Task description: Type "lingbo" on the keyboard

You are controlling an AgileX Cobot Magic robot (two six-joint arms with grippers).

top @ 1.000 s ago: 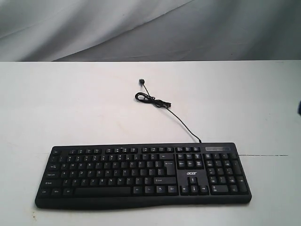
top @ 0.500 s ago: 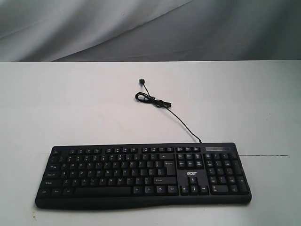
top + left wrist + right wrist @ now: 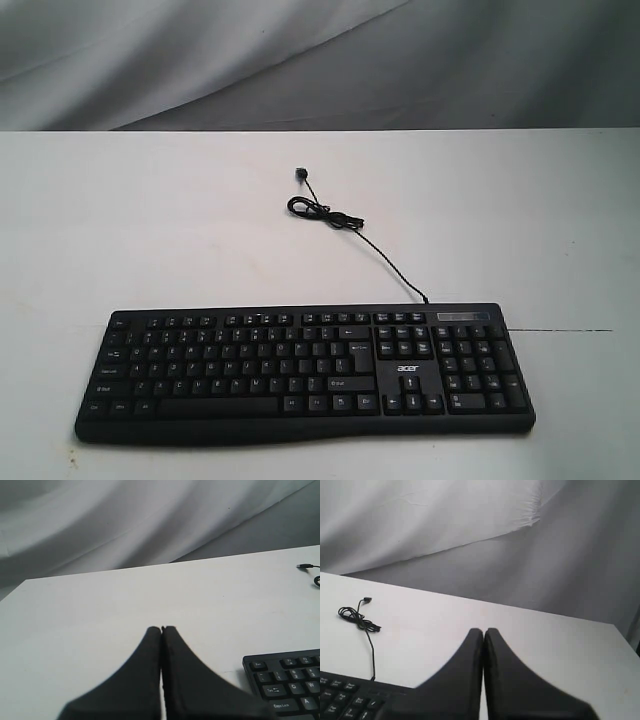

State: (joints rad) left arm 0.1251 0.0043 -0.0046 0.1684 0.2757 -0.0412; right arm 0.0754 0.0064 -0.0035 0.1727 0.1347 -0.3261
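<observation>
The black acer keyboard (image 3: 305, 372) lies flat near the table's front edge, number pad to the right. Its thin black cable (image 3: 385, 262) runs back from the top edge to a small coil and plug. Neither arm shows in the exterior view. In the left wrist view my left gripper (image 3: 161, 628) is shut with nothing in it, above bare table off the keyboard's Esc corner (image 3: 287, 677). In the right wrist view my right gripper (image 3: 483, 630) is also shut and empty, past the keyboard's number-pad end (image 3: 345, 692).
The white table (image 3: 150, 230) stretches behind the keyboard to a grey draped cloth backdrop (image 3: 300, 60). The coiled cable (image 3: 320, 212) and its plug (image 3: 299, 175) lie mid-table. A thin dark seam line (image 3: 570, 330) runs right of the keyboard.
A dark object at the exterior view's right edge one second ago is gone from view. The keyboard and cable have not moved.
</observation>
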